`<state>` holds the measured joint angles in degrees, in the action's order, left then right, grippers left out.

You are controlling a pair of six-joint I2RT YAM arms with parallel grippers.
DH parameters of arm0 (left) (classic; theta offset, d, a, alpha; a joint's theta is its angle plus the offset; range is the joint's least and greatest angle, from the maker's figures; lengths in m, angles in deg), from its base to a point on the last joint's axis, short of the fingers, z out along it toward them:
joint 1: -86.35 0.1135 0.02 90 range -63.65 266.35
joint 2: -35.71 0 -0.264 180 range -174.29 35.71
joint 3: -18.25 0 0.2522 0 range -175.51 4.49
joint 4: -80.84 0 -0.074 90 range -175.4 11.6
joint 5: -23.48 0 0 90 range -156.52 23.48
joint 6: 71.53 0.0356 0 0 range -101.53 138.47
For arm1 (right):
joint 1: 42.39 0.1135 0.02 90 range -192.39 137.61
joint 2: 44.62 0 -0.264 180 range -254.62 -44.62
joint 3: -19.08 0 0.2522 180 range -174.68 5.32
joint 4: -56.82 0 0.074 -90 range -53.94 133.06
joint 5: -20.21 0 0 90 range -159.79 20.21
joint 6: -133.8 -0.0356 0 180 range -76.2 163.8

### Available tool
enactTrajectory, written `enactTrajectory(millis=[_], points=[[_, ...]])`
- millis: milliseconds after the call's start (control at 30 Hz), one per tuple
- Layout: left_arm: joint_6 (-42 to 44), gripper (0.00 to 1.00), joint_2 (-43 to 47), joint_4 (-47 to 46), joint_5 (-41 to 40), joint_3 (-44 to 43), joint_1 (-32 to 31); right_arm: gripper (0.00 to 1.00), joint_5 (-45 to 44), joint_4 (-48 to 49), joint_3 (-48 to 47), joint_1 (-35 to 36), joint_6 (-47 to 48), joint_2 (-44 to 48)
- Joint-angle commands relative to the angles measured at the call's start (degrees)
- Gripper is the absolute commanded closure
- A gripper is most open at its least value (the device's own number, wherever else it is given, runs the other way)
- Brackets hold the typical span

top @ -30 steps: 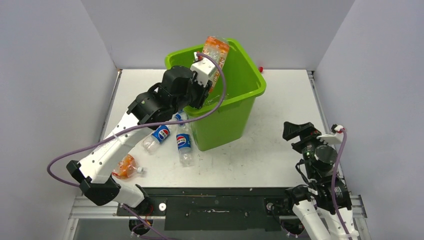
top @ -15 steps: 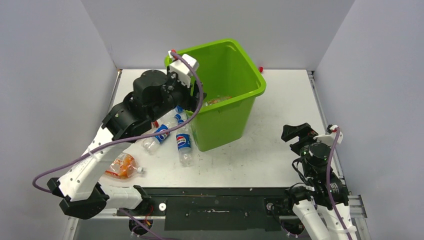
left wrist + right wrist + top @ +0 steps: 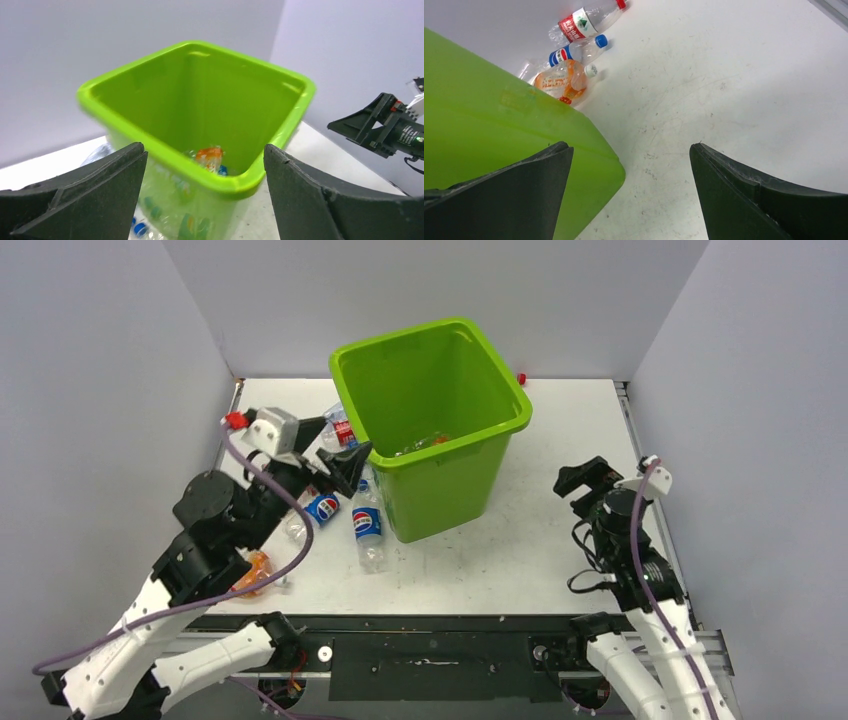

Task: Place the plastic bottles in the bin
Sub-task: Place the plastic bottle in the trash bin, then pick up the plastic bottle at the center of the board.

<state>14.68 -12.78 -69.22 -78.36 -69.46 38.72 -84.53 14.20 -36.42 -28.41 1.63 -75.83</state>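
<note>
The bin [image 3: 455, 455] sits at the back of the table, and there's at least one orange bottle [image 3: 209, 157] down inside. Plenty are still out though: Pepsi bottles [image 3: 367, 530] lie by its left side, and a red-label bottle [image 3: 584, 20] is behind it. The left gripper [image 3: 332, 450] hovers beside the rim, spread wide and empty, probably lining up its next grab. The right gripper [image 3: 583, 480] is also spread and empty, well off to the right.

The scuffed white tabletop [image 3: 560, 440] carries the lime-green bin [image 3: 450, 485] near its far edge. Left of the bin lie two Pepsi bottles [image 3: 367, 530], with an orange bottle [image 3: 255, 575] toward the near-left corner. Behind the bin, by the far edge, lie a red-labelled bottle [image 3: 584, 20], a blue-capped bottle [image 3: 574, 51] and an orange-labelled bottle [image 3: 561, 80].
</note>
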Motion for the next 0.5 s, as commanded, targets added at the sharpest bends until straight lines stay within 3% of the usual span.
enactTrajectory(millis=[0,133,267,467], points=[[2.31,0.15,6.74,-10.05,-13.56,10.34,0.05,0.1,-5.01,15.88,2.14,-0.04,-2.0,-10.18],[4.81,0.12,12.32,-13.86,-21.69,20.54,0.13,0.1,0.63,32.3,5.71,-4.07,-7.69,-20.48],[7.13,0.1,16.97,-21.58,-24.77,30.02,0.33,0.1,10.74,47.26,6.27,-10.93,-13.88,-34.05],[7.53,0.09,21.24,-26.86,-29.38,39.19,0.75,0.1,18.49,57.54,-1.37,-13.15,-18.77,-55.68]])
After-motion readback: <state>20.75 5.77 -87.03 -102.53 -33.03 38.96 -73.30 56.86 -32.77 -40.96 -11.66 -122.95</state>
